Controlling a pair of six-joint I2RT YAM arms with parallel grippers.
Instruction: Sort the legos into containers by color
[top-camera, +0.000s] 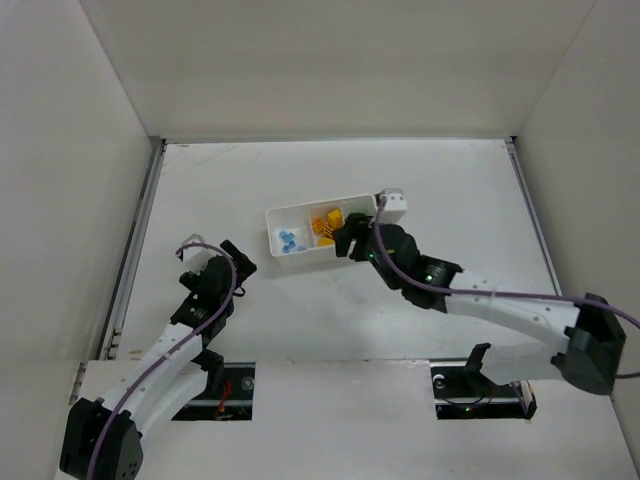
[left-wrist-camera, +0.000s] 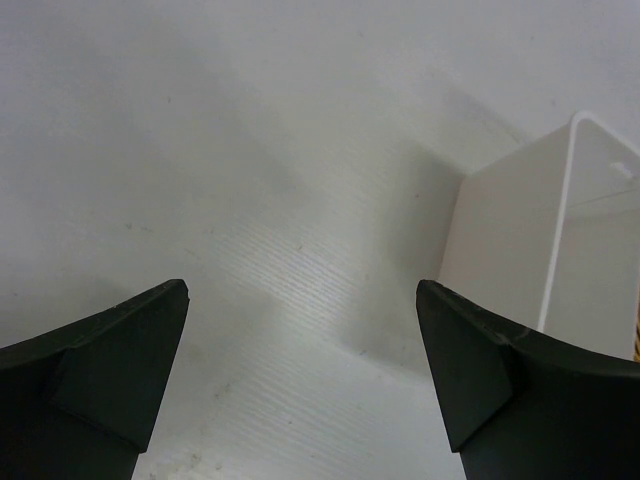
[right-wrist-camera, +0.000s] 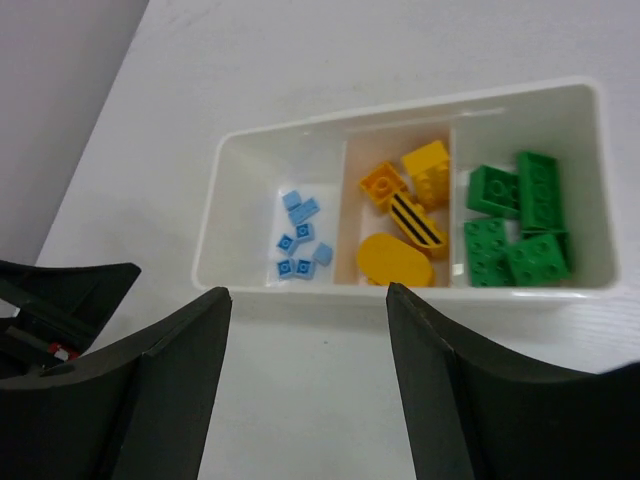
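Right gripper (right-wrist-camera: 305, 300), spread apart and empty, hangs just short of the tray (right-wrist-camera: 405, 108) of sorted legos (right-wrist-camera: 515, 215).

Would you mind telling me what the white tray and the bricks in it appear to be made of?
The tray looks like thin moulded plastic: smooth, slightly glossy, rounded corners. The green bricks, yellow bricks and blue bricks look like hard, smooth plastic, judging by crisp studs and saturated colour.
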